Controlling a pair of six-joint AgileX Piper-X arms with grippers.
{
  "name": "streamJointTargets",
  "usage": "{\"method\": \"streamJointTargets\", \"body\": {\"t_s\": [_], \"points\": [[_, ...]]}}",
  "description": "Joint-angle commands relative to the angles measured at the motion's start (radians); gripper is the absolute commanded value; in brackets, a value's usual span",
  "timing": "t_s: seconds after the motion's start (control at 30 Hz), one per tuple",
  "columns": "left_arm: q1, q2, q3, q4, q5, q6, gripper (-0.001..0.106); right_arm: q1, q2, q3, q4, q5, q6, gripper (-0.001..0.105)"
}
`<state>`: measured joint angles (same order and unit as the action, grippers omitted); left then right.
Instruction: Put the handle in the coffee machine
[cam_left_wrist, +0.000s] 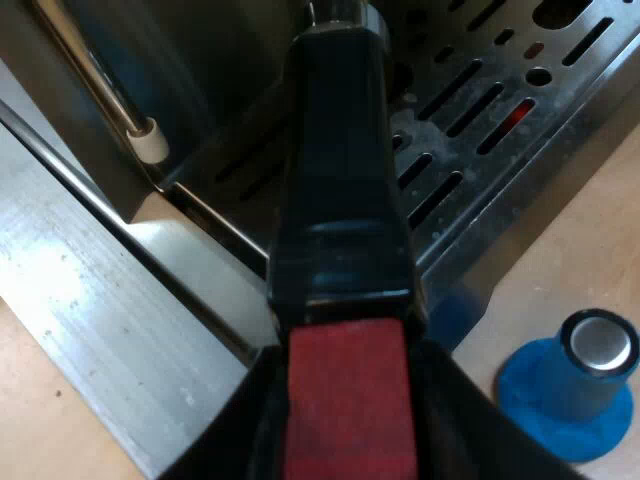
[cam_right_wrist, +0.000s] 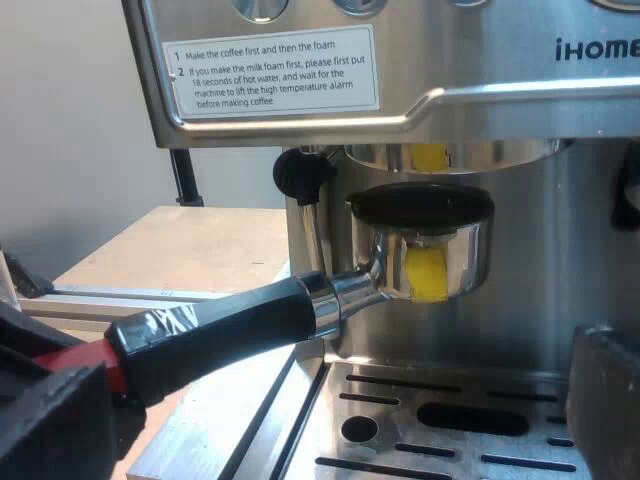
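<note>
Gripping holder (cam_left_wrist: 340, 150) by its red end, left hand (cam_left_wrist: 345, 440) closed, right hand (cam_right_wrist: 330, 410) open facing machine (cam_right_wrist: 560, 90).

Bright even light, glare on metal rail; machine front (cam_right_wrist: 480, 110) shiny w/ reflections

The wooden table (cam_left_wrist: 600, 250) bears the espresso machine (cam_left_wrist: 545, 130) and blue tamper (cam_left_wrist: 575, 385).

The handle (cam_left_wrist: 345, 190) was glossy black, with a red end (cam_left_wrist: 348, 400). The metal holder (cam_right_wrist: 440, 240) shone silver with a piece of yellow tape on it. The espresso machine (cam_right_wrist: 500, 110) was brushed silver, its label (cam_right_wrist: 272, 68) white with black print. The silver drip tray (cam_left_wrist: 575, 90) bore rows of dark slots. The tamper (cam_left_wrist: 575, 390) was blue with a silver top, and the desk (cam_left_wrist: 590, 260) pale wood.
</note>
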<state>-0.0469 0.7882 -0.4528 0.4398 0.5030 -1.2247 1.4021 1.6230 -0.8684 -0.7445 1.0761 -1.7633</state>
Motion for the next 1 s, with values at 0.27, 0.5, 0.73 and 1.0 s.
{"method": "streamJointTargets", "body": {"t_s": [0.27,0.5,0.73,1.0], "points": [[-0.001,0.025,-0.017,-0.048,0.122,0.060,0.000,-0.003,-0.003,-0.003,-0.015,0.001,-0.012,0.093],[0.001,0.072,-0.057,0.005,0.140,0.152,0.000,-0.003,-0.003,-0.003,-0.015,0.001,-0.012,0.093],[0.079,0.124,-0.083,0.012,0.243,0.205,0.000,-0.003,-0.003,-0.003,-0.015,0.001,-0.012,0.093],[0.124,0.171,-0.119,0.088,0.287,0.309,0.000,-0.003,-0.003,-0.003,-0.015,0.001,-0.012,0.093]]}}
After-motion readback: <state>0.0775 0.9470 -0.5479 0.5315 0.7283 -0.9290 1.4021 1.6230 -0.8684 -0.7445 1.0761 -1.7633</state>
